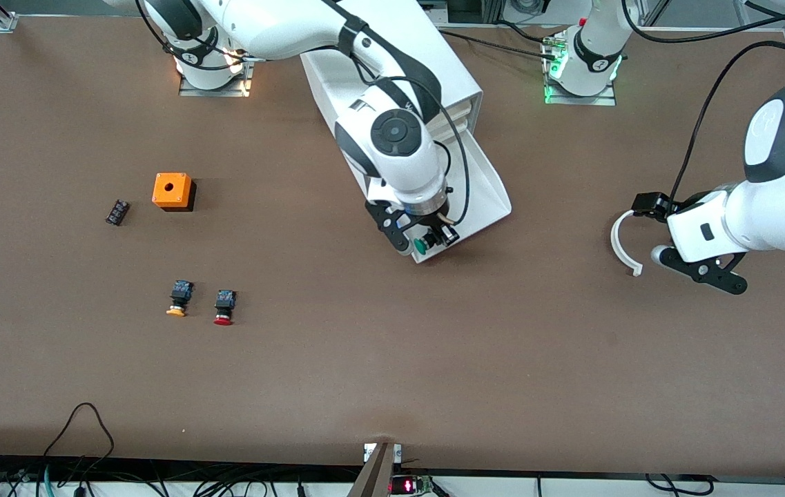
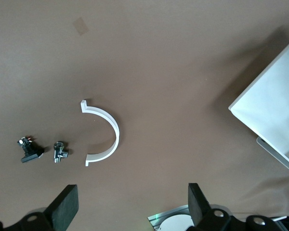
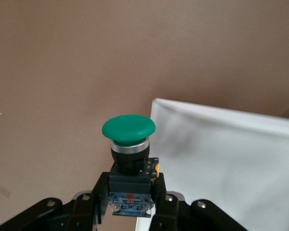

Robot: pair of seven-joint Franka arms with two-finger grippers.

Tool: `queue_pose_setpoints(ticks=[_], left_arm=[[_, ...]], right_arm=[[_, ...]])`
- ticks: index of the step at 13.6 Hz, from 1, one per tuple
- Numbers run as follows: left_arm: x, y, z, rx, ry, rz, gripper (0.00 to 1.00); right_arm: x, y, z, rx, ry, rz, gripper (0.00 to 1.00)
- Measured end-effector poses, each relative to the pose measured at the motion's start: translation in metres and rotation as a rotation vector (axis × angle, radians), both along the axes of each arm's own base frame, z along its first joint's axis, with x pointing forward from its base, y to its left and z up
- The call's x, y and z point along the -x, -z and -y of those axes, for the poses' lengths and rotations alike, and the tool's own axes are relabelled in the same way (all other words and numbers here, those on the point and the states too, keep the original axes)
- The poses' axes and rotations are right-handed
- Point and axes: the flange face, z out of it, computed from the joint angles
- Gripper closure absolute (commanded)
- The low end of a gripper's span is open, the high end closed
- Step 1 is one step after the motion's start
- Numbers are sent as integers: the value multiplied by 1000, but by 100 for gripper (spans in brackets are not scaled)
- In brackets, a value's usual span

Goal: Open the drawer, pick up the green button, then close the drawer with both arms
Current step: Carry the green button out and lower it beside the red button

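The right gripper (image 1: 427, 238) is clamped on the green-capped button (image 3: 128, 144), held over the front lip of the pulled-out drawer (image 1: 485, 183) (cap pointing away from the fingers), while the left gripper (image 1: 685, 248) waits spread open and empty, well apart toward its own end of the table.

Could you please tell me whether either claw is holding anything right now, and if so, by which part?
The right claw grips the green-capped push button by its black-and-blue blocky body, cap pointing away. The left claw is open, holding nothing.
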Motion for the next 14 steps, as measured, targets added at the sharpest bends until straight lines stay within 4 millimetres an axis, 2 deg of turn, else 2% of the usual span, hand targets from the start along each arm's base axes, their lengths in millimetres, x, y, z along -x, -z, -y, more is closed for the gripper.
queue_pose_setpoints(ticks=[3,5,7,9,11,13,14], left_arm=[[3,5,8,-36,-75,-19,0],[11,4,1,-58,-101,-72,0],[15,6,-21,-72,-137,-113,0],[14,17,-47,-74,-183,-128,0],[10,24,-64,-66,-228,-125,0],[9,23,-66,-63,-245,-114,0],[8,22,-64,-61,-245,-105,0]], right_arm=[[-27,-7,44,53,-204,-8,100],[-52,-12,85,82,-344,-17,100],[-77,-19,135,100,-474,-33,100],[-102,-19,185,104,-603,-40,100],[-126,-9,237,98,-717,-38,100],[-143,10,285,87,-792,-46,100],[-148,24,303,82,-817,-49,100]])
